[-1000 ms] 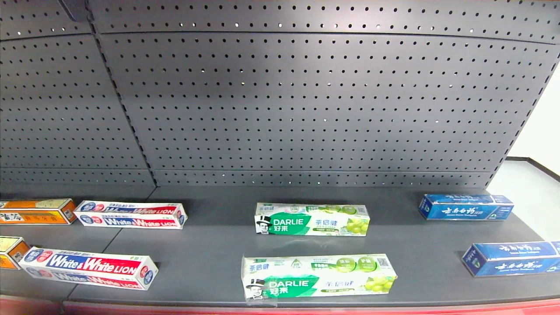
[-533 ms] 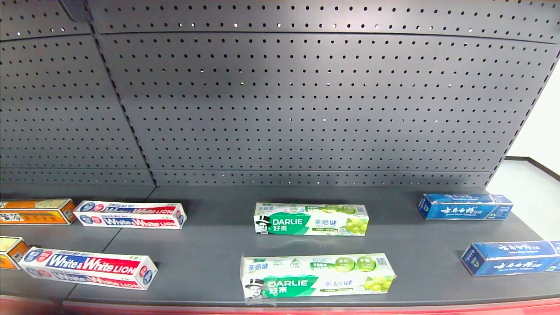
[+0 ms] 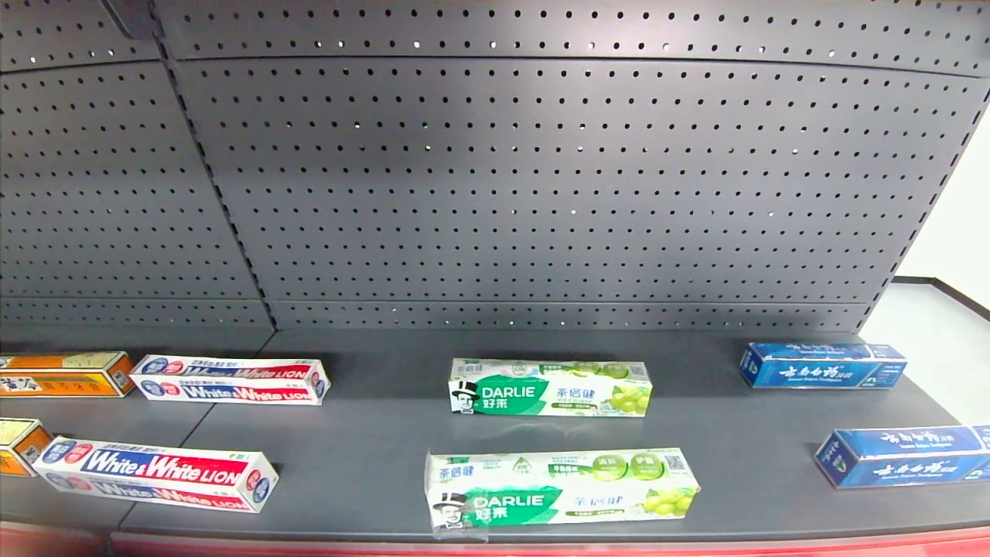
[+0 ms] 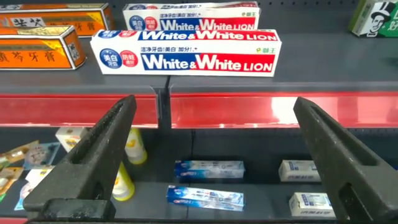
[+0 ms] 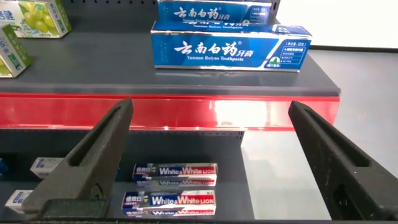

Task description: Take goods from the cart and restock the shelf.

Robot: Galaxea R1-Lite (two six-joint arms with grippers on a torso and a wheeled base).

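Note:
Toothpaste boxes lie in pairs on the grey shelf (image 3: 371,433): two white-red boxes (image 3: 155,473) (image 3: 230,380) at the left, two green boxes (image 3: 561,489) (image 3: 551,387) in the middle, two blue boxes (image 3: 821,366) (image 3: 905,456) at the right. My left gripper (image 4: 214,155) stands open below and in front of the shelf's red edge (image 4: 273,111), facing the front white-red box (image 4: 186,53). My right gripper (image 5: 211,155) is open too, low before the red edge (image 5: 186,112), under the front blue box (image 5: 230,45). Nothing sits between either pair of fingers.
Orange boxes (image 3: 62,374) lie at the shelf's far left. A perforated back panel (image 3: 541,193) rises behind the goods. A lower shelf holds more boxes: blue-white ones (image 4: 208,169) and white-red ones (image 5: 175,172). Pale floor (image 3: 943,340) opens to the right of the shelf.

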